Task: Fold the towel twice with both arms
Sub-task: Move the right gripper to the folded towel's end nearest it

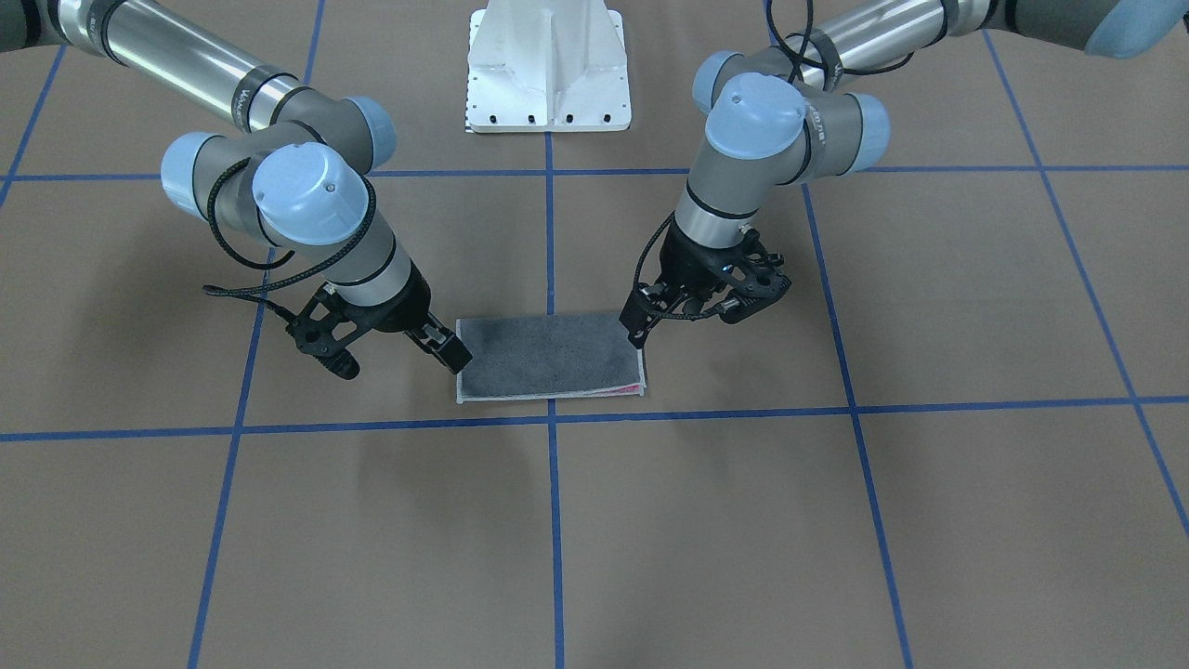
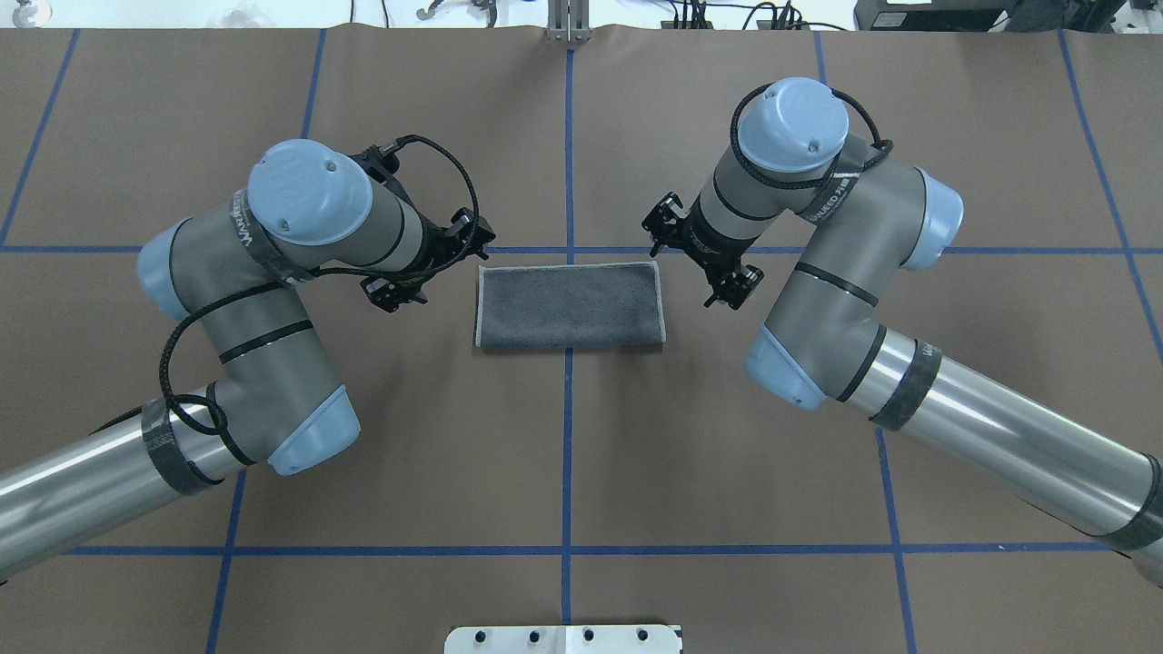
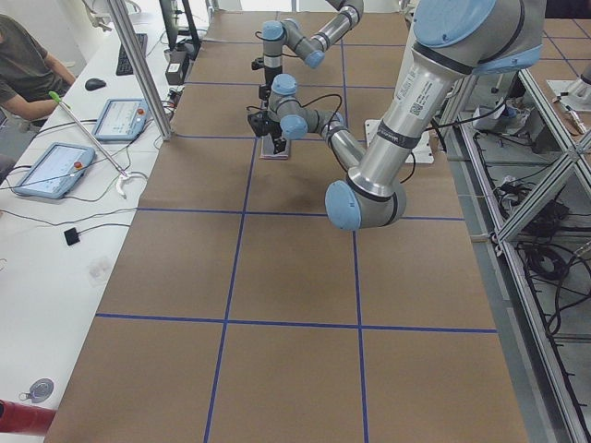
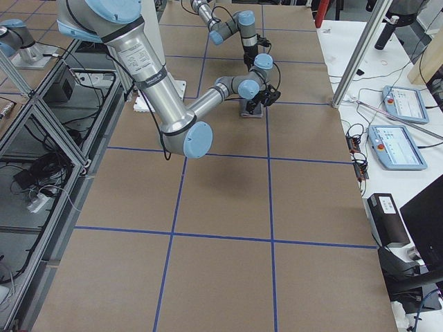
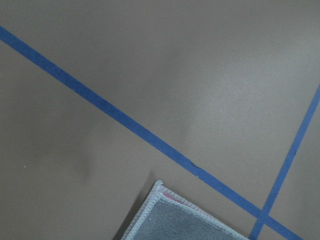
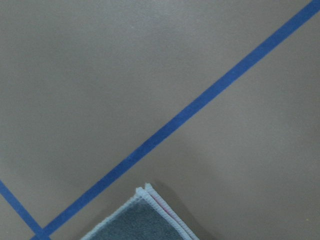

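The right claw (image 1: pixel 399 362), black and two-fingered, is hanging low with its fingers spread wide apart, gripping nothing. In the front-facing view, the small terry towel (image 1: pixel 548 358) is lying at its 3 o'clock, and one fingertip is overlapping the towel's short edge. Whether they touch, I cannot tell. The left claw (image 1: pixel 692 321), also black, is likewise spread apart and empty, with the towel at its 8 o'clock.

The towel is lying flat between them, folded into a rectangle with its dark grey face up, light grey border and a pink sliver at one corner. Lettering on the silver-grey left arm (image 2: pixel 245 363) and right arm (image 2: pixel 836 300) is too blurred to read. The brown table (image 1: pixel 836 511) is carrying blue tape lines (image 1: pixel 552 520).
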Tool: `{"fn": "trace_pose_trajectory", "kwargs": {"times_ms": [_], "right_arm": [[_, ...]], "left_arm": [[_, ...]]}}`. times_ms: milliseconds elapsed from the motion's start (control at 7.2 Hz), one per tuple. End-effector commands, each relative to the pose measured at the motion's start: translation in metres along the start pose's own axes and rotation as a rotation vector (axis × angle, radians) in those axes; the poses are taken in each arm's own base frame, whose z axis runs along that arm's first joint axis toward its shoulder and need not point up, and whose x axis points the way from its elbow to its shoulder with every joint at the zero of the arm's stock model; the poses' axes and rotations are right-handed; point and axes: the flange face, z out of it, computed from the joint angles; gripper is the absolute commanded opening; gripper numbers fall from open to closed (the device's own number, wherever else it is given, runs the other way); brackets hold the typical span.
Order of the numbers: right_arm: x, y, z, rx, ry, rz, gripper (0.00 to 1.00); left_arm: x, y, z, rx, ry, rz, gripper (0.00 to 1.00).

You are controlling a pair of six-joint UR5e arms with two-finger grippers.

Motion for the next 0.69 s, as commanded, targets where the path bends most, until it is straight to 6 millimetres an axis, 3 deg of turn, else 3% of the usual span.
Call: {"fn": "trace_pose_trajectory", "kwargs": {"times_ms": [0, 139, 278, 556], "right_arm": [[0.009, 0.046, 0.027, 0.077, -0.032, 0.236, 0.83], [0.011, 0.052, 0.032, 0.079, -0.031, 0.268, 0.73], [0.014, 0.063, 0.042, 0.083, -0.021, 0.280, 0.69], [0.015, 0.063, 0.047, 0.093, -0.017, 0.291, 0.62]], "left_arm": [[-0.007, -0.006, -0.006, 0.005, 0.002, 0.002, 1.00], [-0.007, -0.005, -0.005, 0.004, 0.002, 0.002, 1.00], [-0.007, -0.006, -0.006, 0.005, 0.002, 0.002, 1.00], [-0.008, -0.005, -0.004, 0.004, 0.000, 0.001, 1.00]]}}
